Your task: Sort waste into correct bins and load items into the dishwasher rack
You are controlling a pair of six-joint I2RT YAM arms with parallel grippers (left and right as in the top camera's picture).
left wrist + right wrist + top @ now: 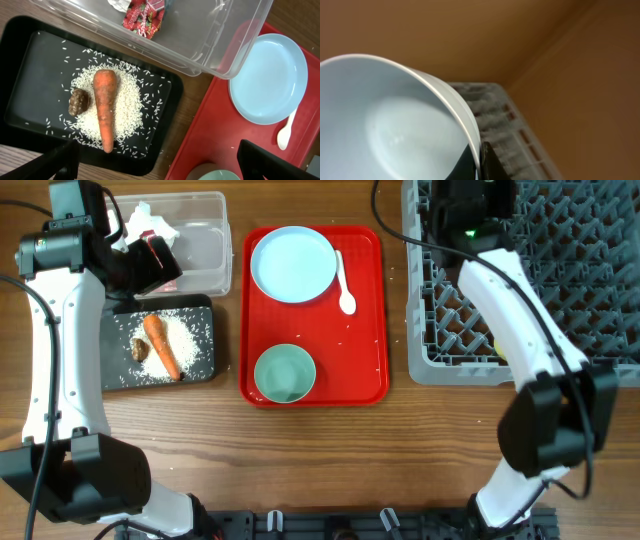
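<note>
My left gripper (165,169) hangs open above the front edge of the clear tub, holding nothing. In the black tray lie the orange carrot (104,107), a brown lump (79,102) and white rice (131,102). The clear tub (215,47) holds the red-and-white wrapper (145,17) and a crumpled napkin (140,222). My right gripper (479,161) is shut on the rim of a pale blue bowl (395,125), above the far left of the grey rack (560,270). The plate (293,264), white spoon (344,285) and a second bowl (285,372) are on the red tray.
The red serving tray (365,330) lies between the bins and the rack. My left arm stands over the table's left edge, its wrist above the tub. My right arm reaches from the front right across the rack's left side. Loose rice grains dot the wood.
</note>
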